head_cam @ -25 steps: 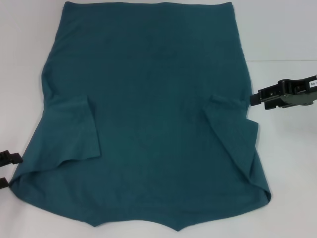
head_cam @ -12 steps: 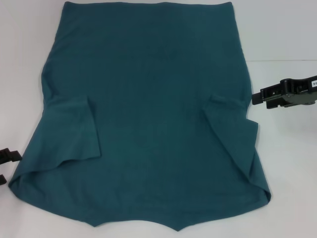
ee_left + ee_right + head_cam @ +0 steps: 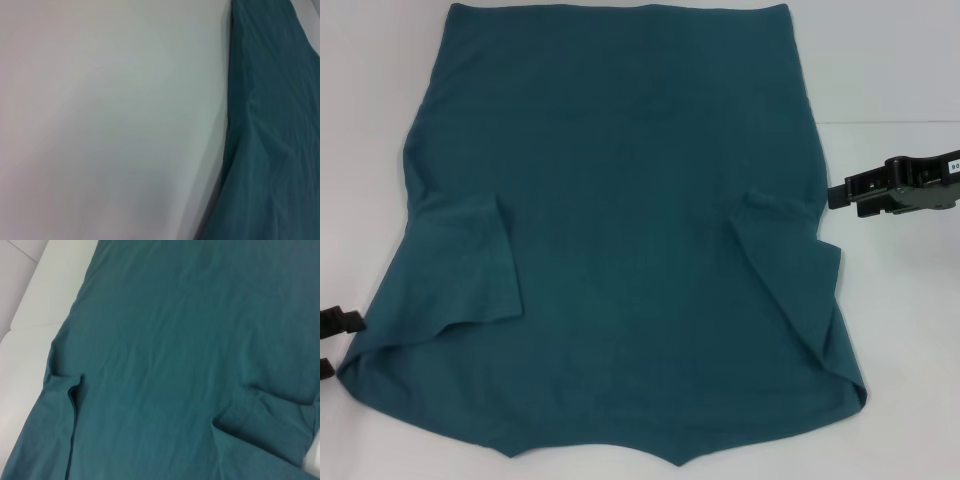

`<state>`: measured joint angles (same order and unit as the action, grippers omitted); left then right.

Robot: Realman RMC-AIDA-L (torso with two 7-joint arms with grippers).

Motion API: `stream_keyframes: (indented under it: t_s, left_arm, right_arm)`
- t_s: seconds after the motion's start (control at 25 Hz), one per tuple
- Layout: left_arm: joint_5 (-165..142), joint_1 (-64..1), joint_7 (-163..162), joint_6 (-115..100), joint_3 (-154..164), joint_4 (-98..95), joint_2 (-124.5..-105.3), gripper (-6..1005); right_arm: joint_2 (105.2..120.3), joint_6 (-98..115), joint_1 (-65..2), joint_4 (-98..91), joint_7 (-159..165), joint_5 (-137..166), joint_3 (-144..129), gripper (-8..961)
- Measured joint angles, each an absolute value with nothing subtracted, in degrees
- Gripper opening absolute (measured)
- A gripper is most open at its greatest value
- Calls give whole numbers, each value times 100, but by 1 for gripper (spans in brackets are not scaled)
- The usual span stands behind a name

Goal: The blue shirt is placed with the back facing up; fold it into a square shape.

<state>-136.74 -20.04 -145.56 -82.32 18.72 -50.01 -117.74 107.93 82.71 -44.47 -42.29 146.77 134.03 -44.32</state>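
The blue shirt lies flat on the white table, plain side up, hem at the far end and collar at the near end. Both sleeves are folded inward onto the body, the left sleeve and the right sleeve. My left gripper sits open at the far left, just off the shirt's near left corner. My right gripper hovers just outside the shirt's right edge, level with the right sleeve's fold. The left wrist view catches the shirt's edge; in the right wrist view the shirt fills most of the picture.
The white table shows bare on both sides of the shirt. A thin seam line crosses the table at the right. The shirt's collar end stops short of the table's near edge.
The right gripper has stayed in place, just off the shirt's edge. The left gripper has barely shifted. The shirt lies as before.
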Motion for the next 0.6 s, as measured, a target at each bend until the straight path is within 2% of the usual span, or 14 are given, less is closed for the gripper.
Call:
stream_keyframes:
  t_s: [0.6]
  left_arm:
    - [-13624, -2075, -14533, -8265, 2319, -4835, -11802, 901]
  right_arm:
    - [10793, 8289, -4429, -4219, 14668, 13403, -4357, 581]
